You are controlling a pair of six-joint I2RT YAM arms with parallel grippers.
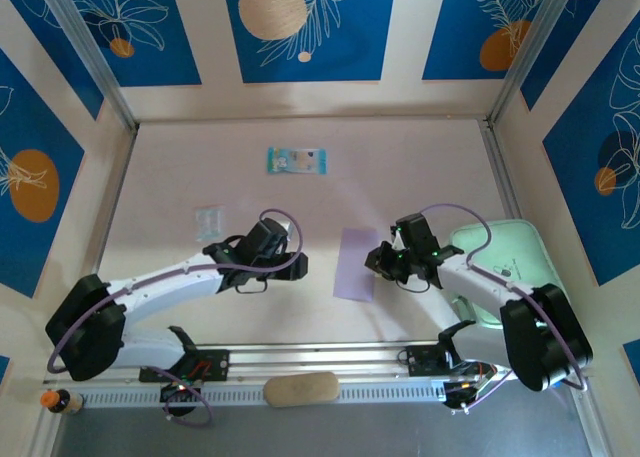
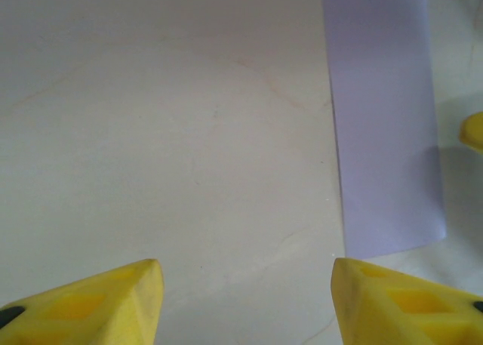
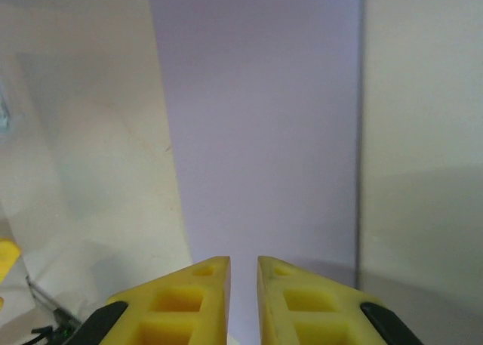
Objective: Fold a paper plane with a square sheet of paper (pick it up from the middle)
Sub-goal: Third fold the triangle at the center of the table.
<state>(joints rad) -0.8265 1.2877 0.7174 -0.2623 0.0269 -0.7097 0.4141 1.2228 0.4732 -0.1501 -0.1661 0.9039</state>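
Top external: high, behind the arm bases, facing down and forward, far enough to frame the whole table (image 1: 420, 167).
Left wrist: low and close over bare table, left gripper (image 2: 245, 288) tips at the bottom edge.
Right wrist: closer, looking along the lilac sheet (image 3: 260, 126).
All three views share that sheet.

The desk (image 1: 400, 177) is carrying one lilac sheet of paper (image 1: 357, 264), one blue-green printed packet (image 1: 297, 160), one small pale packet (image 1: 209, 220) and one mint-green tray (image 1: 505, 245), while one tan oval pad (image 1: 300, 388) and one orange-capped bottle (image 1: 60, 400) are sitting by the near rail (image 1: 320, 357).
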